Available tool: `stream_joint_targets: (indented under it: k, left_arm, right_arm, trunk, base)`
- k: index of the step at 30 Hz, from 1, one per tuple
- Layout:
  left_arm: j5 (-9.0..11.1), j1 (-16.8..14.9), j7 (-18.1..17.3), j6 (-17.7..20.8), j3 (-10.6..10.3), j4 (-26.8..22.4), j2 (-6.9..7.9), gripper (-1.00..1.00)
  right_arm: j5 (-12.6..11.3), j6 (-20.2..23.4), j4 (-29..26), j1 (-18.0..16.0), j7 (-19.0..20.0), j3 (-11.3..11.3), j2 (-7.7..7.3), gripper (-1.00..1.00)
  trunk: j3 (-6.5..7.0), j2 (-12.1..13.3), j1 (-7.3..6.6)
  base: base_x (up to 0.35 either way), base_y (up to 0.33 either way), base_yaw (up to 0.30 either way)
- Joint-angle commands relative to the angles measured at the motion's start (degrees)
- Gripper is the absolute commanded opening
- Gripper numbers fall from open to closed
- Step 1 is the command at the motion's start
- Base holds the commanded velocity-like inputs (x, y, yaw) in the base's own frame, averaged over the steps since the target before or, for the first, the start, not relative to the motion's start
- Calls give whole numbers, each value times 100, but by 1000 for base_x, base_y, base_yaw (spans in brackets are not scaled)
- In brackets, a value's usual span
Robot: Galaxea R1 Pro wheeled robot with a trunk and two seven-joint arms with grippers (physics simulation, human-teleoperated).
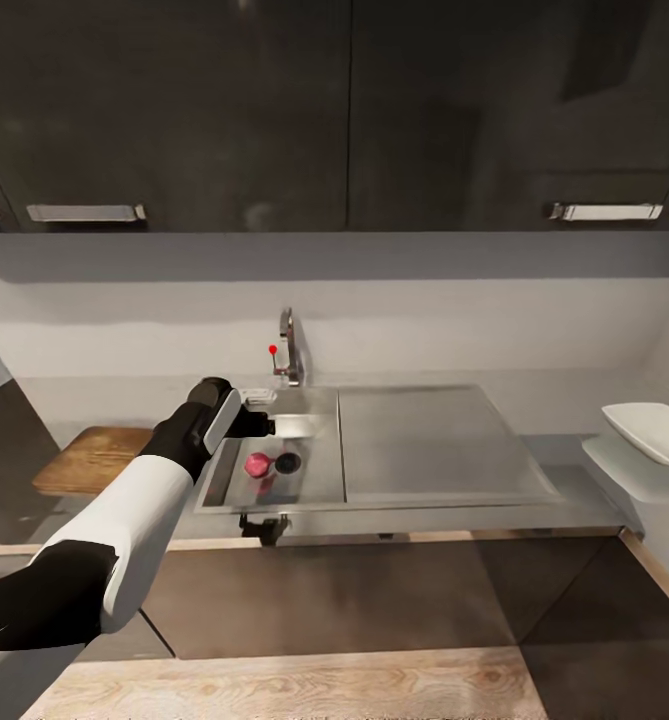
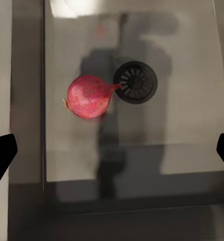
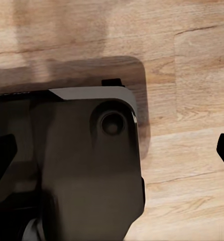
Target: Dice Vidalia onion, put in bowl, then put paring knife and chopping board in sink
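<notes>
Head view, arm: the left gripper [image 1: 259,424] hangs over the sink [image 1: 319,487] at centre frame, above the basin's left part.
Head view, target: the Vidalia onion [image 1: 259,464], a pink-red bulb, lies on the basin floor touching or just beside the dark drain [image 1: 288,461], below the faucet [image 1: 289,350].
Head view, other items: the chopping board [image 1: 92,458] lies on the worktop [image 1: 574,500] at left of the sink; the bowl [image 1: 654,430] stands at the right edge of the frame, well apart from the sink.
Left wrist view, fingers: two dark fingertips [image 2: 2,155] show at the frame's left and right edges, spread wide, with nothing between them.
Left wrist view, target: the onion [image 2: 89,96] lies left of centre and in the upper half, its stem tip reaching the drain [image 2: 135,82].
Left wrist view, step advice: the onion is not midway between the fingers; judged best to shift toward the bulb before descending, then close across its widest girth, since a round bulb may roll toward the drain.
Right wrist view, fingers: the right gripper [image 3: 117,150] has dark tips at both frame edges, spread wide and empty, over the robot's dark base [image 3: 82,165] and the wooden floor [image 3: 192,75].
</notes>
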Motion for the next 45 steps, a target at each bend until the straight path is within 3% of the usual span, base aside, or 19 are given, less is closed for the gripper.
stream_joint_targets:
  k: [1, 13, 45]
  left_arm:
    - [61, -5, 55, 18, -20, -7, 4, 100]
    - [61, -5, 54, 18, -35, 2, -8, 100]
    - [66, -5, 46, -15, -37, 270, 9, 100]
  right_arm:
    - [60, -15, 4, -4, -25, -46, 2, 100]
    - [61, -15, 4, -4, -33, -46, 2, 100]
    - [61, -15, 4, -4, -34, -46, 2, 100]
  trunk:
    - [-19, -10, 2]
    - [-106, -10, 2]
    - [-111, -10, 2]
  base:
    - [0, 0, 0]
    - [0, 0, 0]
    - [91, 0, 0]
